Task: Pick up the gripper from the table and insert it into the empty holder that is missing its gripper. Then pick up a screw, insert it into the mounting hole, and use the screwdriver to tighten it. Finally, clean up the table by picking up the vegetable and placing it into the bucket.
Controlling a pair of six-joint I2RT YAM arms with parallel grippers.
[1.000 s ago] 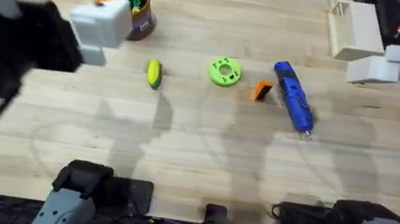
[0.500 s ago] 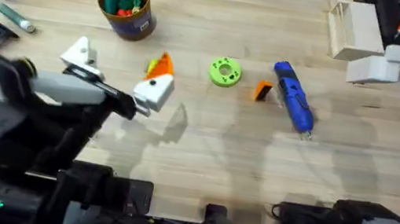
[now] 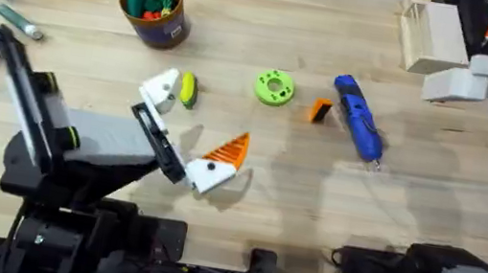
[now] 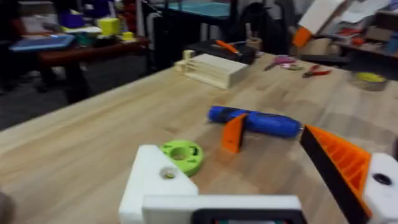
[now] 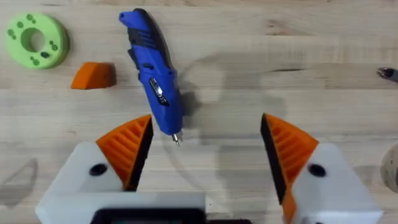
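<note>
Left end effector [image 3: 188, 131] hangs over the wooden surface [image 3: 311, 205], spread wide and empty, one finger base lacking its orange tip.

Its bare white holder [image 3: 160, 91] sits just beside the yellow-green vegetable [image 3: 188, 89]; its other finger wears an orange ribbed pad. Ahead of it lie the green disc [image 4: 181, 155], the loose orange gripper [image 4: 234, 132] and the blue screwdriver [image 4: 255, 121], the gripper close against the screwdriver. The brown-gold bucket [image 3: 154, 10] stands beyond the holder. Right end effector [image 5: 205, 146] is wide open above the screwdriver's bit, gripping nothing.
</note>
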